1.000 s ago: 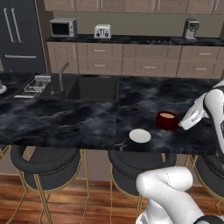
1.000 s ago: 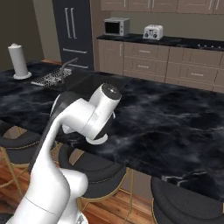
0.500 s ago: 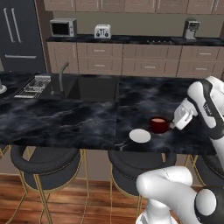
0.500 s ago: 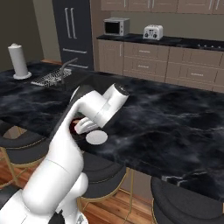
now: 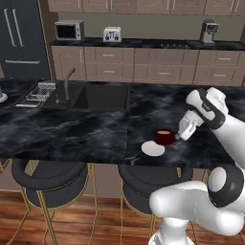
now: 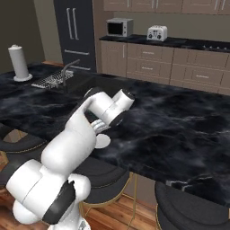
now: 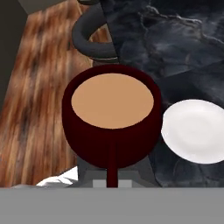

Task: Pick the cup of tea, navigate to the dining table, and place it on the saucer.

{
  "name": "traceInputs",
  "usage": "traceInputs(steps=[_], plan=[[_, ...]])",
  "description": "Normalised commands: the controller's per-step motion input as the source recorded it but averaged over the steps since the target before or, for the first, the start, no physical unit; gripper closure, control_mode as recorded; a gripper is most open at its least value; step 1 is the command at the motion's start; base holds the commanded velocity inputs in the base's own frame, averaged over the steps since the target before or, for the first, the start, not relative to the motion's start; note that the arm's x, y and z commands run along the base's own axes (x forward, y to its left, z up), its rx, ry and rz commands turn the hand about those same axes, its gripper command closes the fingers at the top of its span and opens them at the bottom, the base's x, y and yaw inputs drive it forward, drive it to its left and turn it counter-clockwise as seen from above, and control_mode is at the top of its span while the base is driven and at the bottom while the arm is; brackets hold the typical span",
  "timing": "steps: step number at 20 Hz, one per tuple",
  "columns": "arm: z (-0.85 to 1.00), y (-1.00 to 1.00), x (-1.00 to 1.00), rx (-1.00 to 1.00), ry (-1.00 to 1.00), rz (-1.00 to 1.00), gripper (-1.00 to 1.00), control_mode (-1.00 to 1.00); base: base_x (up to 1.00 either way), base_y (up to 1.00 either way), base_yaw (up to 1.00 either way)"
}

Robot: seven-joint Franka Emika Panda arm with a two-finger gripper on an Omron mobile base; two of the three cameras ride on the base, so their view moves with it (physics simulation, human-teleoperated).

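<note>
The gripper (image 5: 178, 137), right of centre in the left base view, grips the cup of tea (image 5: 164, 137) by its handle side. The maroon cup, full of light brown tea, sits just beside the white saucer (image 5: 153, 149) on the black marble table (image 5: 72, 134).

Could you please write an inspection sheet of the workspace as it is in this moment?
Surface: dining table, black marble with white veins.
Job's things: cup of tea held beside the saucer, not yet on it; saucer bare.
Clutter: dish rack, faucet and paper towel roll far from the saucer.
Grippers: gripper shut on cup of tea.
Cables: nothing seen.
Surroundings: stools, microwave, toaster, fridge.
</note>
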Motion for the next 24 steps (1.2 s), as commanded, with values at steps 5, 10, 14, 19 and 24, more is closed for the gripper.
traceInputs(steps=[5, 10, 14, 19, 24], plan=[[-0.35, -0.13, 0.66, -0.02, 0.00, 0.00, 1.00, -1.00, 0.00, 0.00, 0.00], [-0.46, -0.10, 0.19, -0.04, 0.00, 0.00, 1.00, -1.00, 0.00, 0.00, 0.00], [-0.39, -0.01, 0.28, -0.03, 0.00, 0.00, 1.00, -1.00, 0.00, 0.00, 0.00], [-0.19, 0.00, 0.39, 0.00, 0.00, 0.00, 1.00, -1.00, 0.00, 0.00, 0.00], [-0.15, 0.00, 0.51, 0.00, 0.00, 0.00, 1.00, -1.00, 0.00, 0.00, 0.00]])
